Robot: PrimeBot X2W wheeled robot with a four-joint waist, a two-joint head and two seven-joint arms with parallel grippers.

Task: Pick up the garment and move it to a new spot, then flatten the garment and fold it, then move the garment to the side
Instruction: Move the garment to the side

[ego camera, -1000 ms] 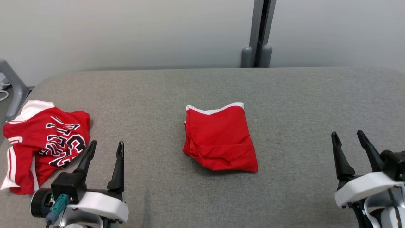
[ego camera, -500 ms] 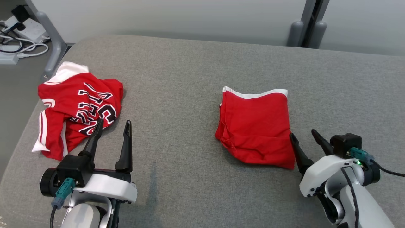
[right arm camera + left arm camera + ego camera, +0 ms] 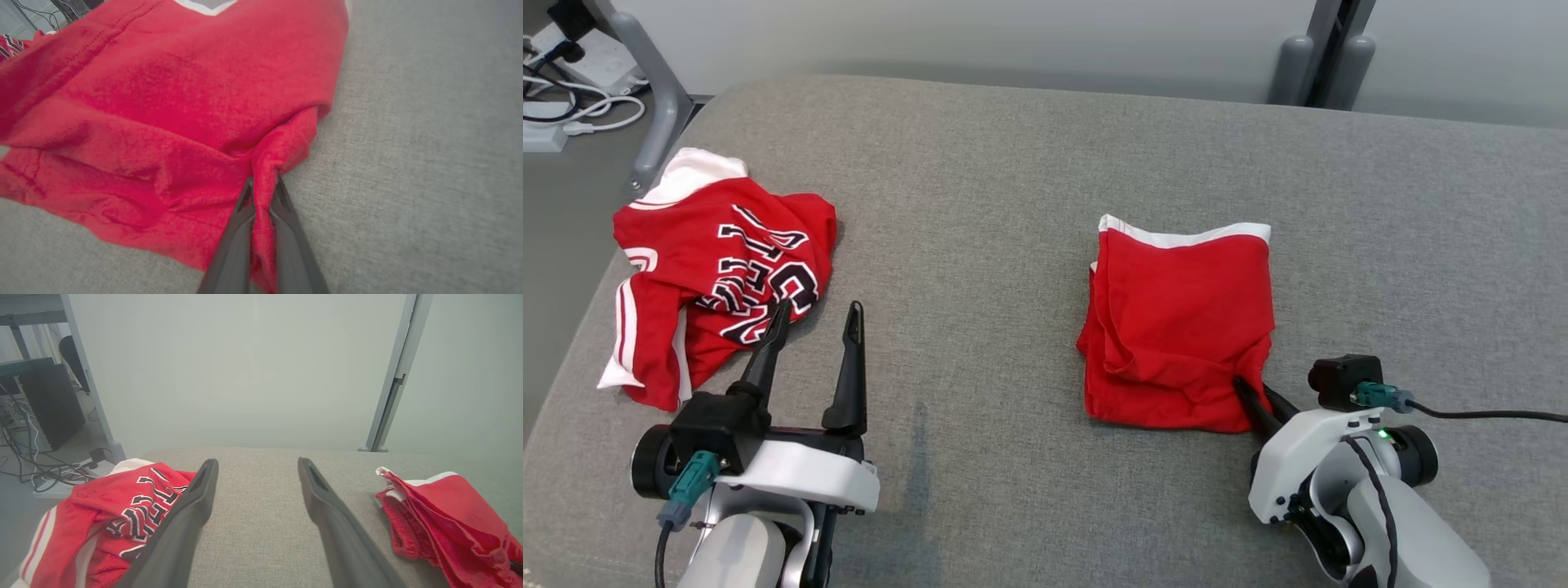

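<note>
One corner of the folded red fabric garment [image 3: 1180,310] sits clenched in the right pincer [image 3: 1251,392], left pincer [image 3: 818,309] released; move-aside step judged underway, requiring a fold-preserving drag.

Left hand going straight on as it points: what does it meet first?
Likely nothing: the left hand faces bare grey surface up to the wall, though its outer finger may brush the printed jersey.

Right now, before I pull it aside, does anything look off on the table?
Yes: the right tool pinches the near right corner of the folded red cloth garment with white trim, bunching that corner into a ridge. The crumpled red lettered jersey lies unfolded by the grey fabric table's left edge.
</note>
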